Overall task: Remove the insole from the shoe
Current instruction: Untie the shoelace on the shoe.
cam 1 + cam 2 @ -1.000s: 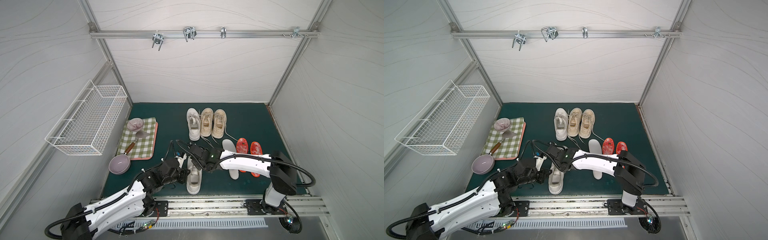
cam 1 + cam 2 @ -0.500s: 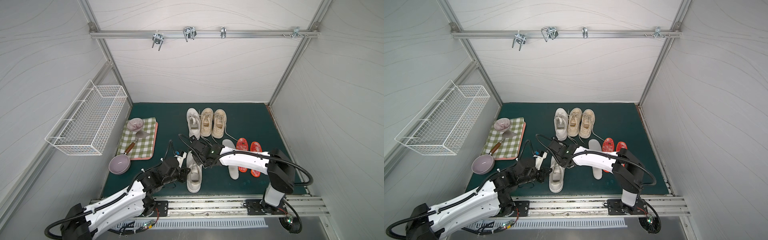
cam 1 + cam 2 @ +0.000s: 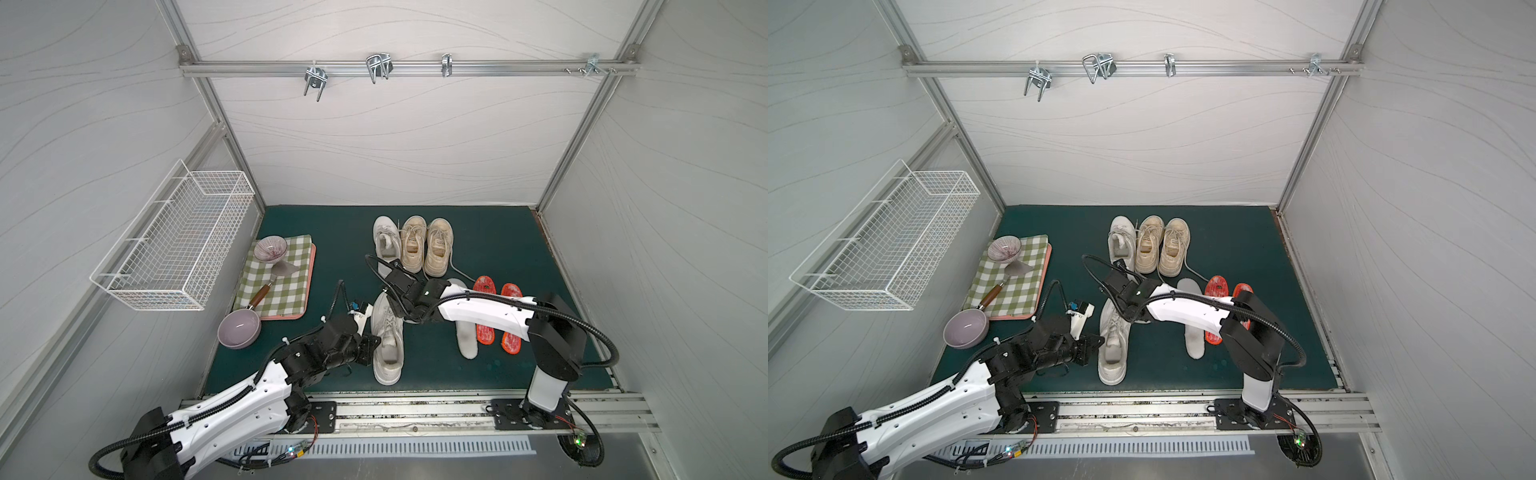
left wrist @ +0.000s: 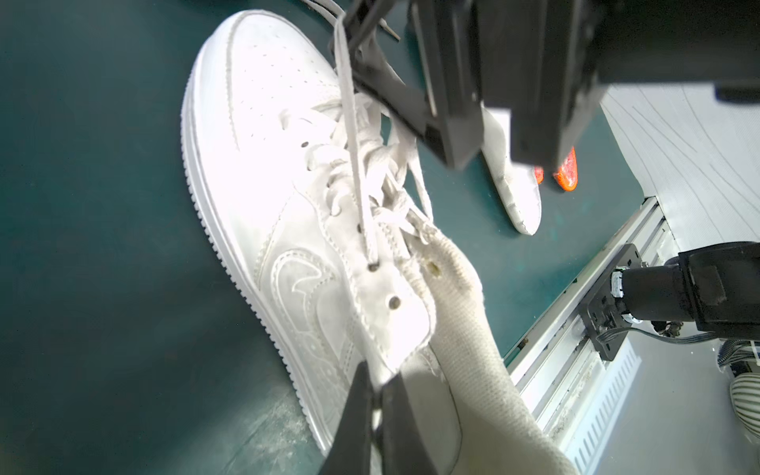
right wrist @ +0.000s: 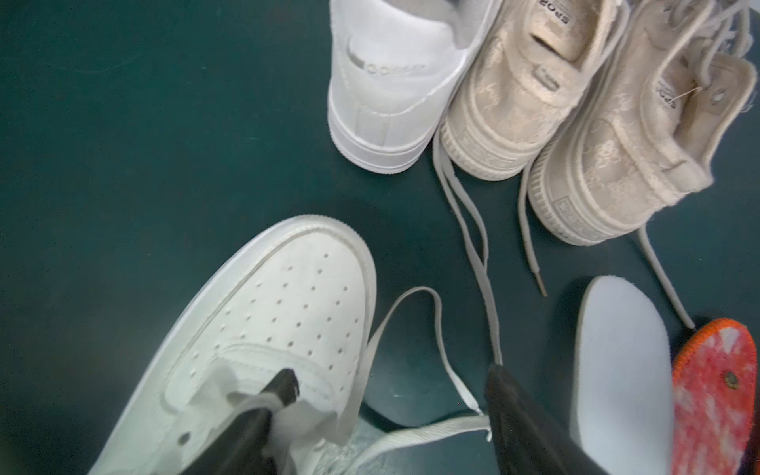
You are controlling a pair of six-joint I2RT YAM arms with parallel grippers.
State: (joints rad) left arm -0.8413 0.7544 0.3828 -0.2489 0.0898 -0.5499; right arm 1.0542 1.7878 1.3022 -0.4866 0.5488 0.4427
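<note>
White leather sneaker (image 3: 388, 336): left hand (image 4: 376, 380) clamps its eyelet flap (image 4: 386, 312); right hand (image 5: 390, 376), jaws wide and empty over the laces (image 5: 427, 429), should catch these and pull them loose toward the toe first.

On the green mat (image 3: 1246, 249) a white shoe (image 3: 1112, 353) points its toe at the back wall, the left gripper (image 3: 1098, 341) against its side, the right gripper (image 3: 1122, 311) above its laces, a white insole (image 3: 1195, 345) and two red insoles (image 3: 1218, 286) just beside
</note>
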